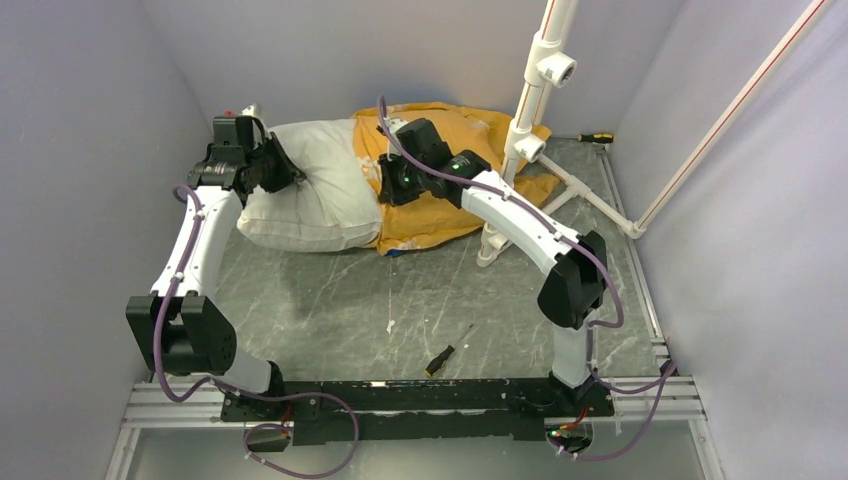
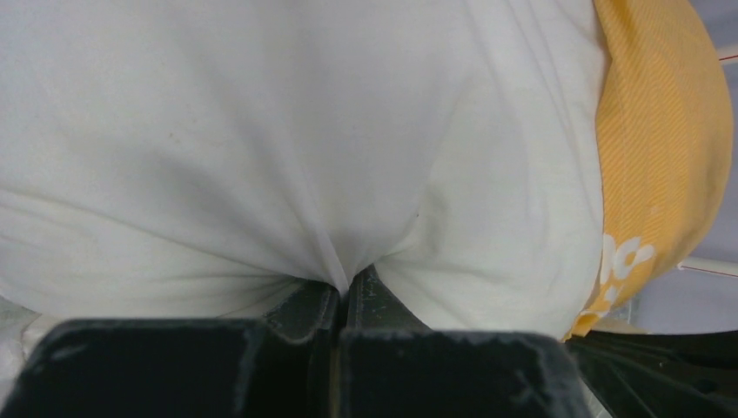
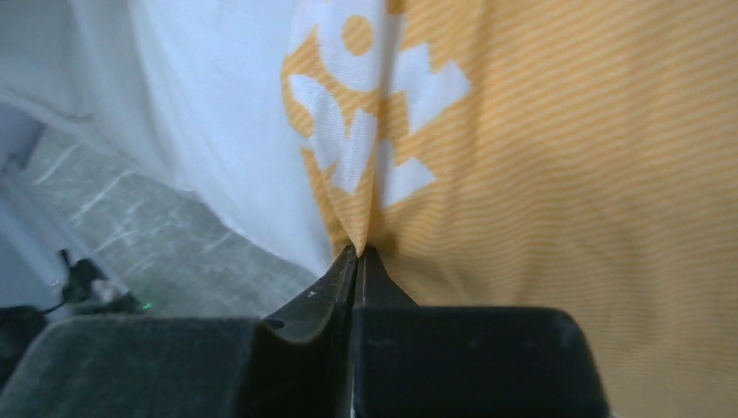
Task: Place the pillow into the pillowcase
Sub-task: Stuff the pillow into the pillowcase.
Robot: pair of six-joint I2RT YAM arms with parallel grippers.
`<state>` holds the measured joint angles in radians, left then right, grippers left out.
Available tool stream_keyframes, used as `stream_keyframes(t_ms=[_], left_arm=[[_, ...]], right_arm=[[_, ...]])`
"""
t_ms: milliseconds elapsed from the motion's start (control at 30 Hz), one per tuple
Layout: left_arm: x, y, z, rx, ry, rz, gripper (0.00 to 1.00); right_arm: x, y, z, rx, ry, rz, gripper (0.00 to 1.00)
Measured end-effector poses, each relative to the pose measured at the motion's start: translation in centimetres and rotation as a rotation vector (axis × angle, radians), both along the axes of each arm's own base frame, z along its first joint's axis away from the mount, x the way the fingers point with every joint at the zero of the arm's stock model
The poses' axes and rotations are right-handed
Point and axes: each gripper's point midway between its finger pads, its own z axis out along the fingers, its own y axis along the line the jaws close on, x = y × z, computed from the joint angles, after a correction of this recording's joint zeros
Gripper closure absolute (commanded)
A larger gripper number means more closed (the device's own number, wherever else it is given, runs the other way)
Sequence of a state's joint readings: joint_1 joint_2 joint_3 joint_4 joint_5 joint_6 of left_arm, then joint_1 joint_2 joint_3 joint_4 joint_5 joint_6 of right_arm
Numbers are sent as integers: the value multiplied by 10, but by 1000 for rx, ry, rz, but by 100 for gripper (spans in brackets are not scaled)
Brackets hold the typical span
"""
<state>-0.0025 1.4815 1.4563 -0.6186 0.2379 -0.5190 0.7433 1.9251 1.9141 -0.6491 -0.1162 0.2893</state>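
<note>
Smooth, matt white cloth covers the pillow (image 1: 310,195), the pillowcase (image 1: 432,225) shows a finely ribbed orange weave, the table (image 1: 400,300) a grey marbled surface with faint sheen, the pipe frame (image 1: 530,100) glossy white plastic.

soft, even light, faint shadows; the wrist views look slightly blurred, perhaps defocused.
</note>
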Motion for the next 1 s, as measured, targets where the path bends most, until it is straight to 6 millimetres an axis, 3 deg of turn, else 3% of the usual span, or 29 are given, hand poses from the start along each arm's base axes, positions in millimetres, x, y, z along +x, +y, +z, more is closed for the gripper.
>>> stream_keyframes(t_ms=[100, 233, 400, 600, 767, 900, 933, 967, 1000], left_arm=[[-1, 0, -2, 1, 4, -1, 100], [1, -1, -4, -3, -2, -7, 100], [11, -7, 1, 4, -63, -16, 100], [19, -20, 0, 40, -131, -9, 100], [9, -14, -4, 131, -117, 34, 99], [-13, 8, -5, 279, -39, 93, 95], [-19, 14, -2, 315, -16, 106, 50], [-25, 19, 2, 349, 6, 114, 13], [-32, 23, 7, 378, 24, 116, 2]], right_arm=[[-14, 11, 5, 51, 37, 92, 100], [-35, 33, 27, 216, 106, 257, 100], [-35, 72, 62, 469, 219, 373, 100], [-26, 107, 56, 630, 368, 435, 100], [-27, 107, 49, 624, 404, 421, 100], [-26, 104, 40, 608, 422, 389, 100], [-26, 103, 39, 605, 425, 382, 100], [-24, 102, 38, 603, 427, 375, 100], [-22, 100, 37, 601, 430, 368, 100]])
